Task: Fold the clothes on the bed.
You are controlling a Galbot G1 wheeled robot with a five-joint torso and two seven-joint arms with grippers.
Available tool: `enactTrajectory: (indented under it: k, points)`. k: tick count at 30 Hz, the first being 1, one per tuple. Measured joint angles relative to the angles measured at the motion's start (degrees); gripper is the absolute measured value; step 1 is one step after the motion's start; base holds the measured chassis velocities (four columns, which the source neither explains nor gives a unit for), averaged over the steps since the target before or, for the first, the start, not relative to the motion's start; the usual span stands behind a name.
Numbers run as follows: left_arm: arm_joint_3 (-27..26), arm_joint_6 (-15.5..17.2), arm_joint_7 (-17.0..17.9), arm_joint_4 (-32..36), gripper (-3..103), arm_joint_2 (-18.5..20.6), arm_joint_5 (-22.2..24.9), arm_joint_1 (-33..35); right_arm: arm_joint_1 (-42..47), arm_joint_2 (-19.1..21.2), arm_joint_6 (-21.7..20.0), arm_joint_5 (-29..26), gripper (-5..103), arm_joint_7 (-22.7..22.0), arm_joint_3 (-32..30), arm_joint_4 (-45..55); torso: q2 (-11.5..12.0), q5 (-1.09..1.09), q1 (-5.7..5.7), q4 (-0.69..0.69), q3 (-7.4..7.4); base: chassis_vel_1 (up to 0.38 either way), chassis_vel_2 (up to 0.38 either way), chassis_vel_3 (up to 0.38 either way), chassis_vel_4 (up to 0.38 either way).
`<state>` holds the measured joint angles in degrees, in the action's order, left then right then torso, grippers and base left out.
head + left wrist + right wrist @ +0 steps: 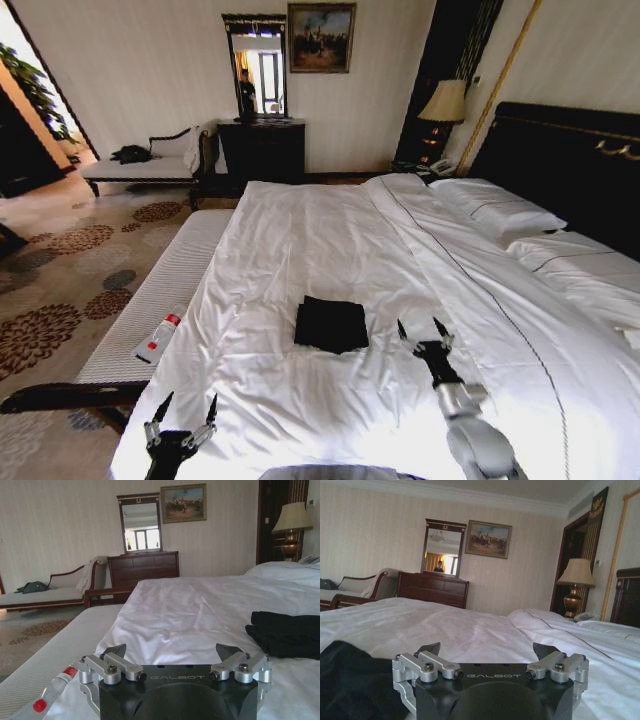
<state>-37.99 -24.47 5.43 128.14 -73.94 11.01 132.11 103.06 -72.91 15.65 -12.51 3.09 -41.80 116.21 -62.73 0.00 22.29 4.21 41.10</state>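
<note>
The black shirt (331,324) lies folded small on the bed (300,240), and the left gripper (182,415) and right gripper (424,332) both hang open, holding nothing.

"GALBOT" stands in pale letters on the black body of the left claw (177,656); the same word, fainter, seemingly marks the right claw (490,653).

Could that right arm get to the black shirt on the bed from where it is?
Probably yes. The right gripper hovers with jaws open just beside the folded black T-shirt, and only bare white duvet lies between them.
</note>
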Motion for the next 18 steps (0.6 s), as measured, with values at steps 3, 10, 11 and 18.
enactTrajectory:
  k: [3, 10, 11, 18]
  points:
    - [0.0, 0.0, 0.0, 0.0, 100, 0.0, 0.0, 0.0, 3.0, -0.7, 3.0, 0.2, 100, 1.2, -2.0, 0.0, 0.0, 0.0, 0.0, 0.0, 0.0, 0.0, 0.0, 0.0, 0.0]
    - [0.0, 0.0, 0.0, 0.0, 100, 0.0, 0.0, 0.0, 4.4, -1.6, 5.2, 0.3, 100, 1.8, -3.7, -0.8, 0.0, 0.0, 0.01, -0.01, 0.0, 0.0, 0.0, 0.0, 0.0]
    - [0.0, 0.0, 0.0, 0.0, 100, 0.0, 0.0, 0.0, 4.5, -1.7, 5.3, 0.2, 100, 1.8, -3.8, -0.8, 0.0, 0.0, 0.01, -0.01, 0.0, 0.0, 0.0, 0.0, 0.0]
    - [0.0, 0.0, 0.0, 0.0, 100, 0.0, 0.0, 0.0, 5.8, -2.4, 5.9, -0.3, 100, 2.4, -4.1, -0.9, 0.0, 0.0, 0.01, 0.0, 0.01, 0.0, 0.0, 0.0, 0.0]
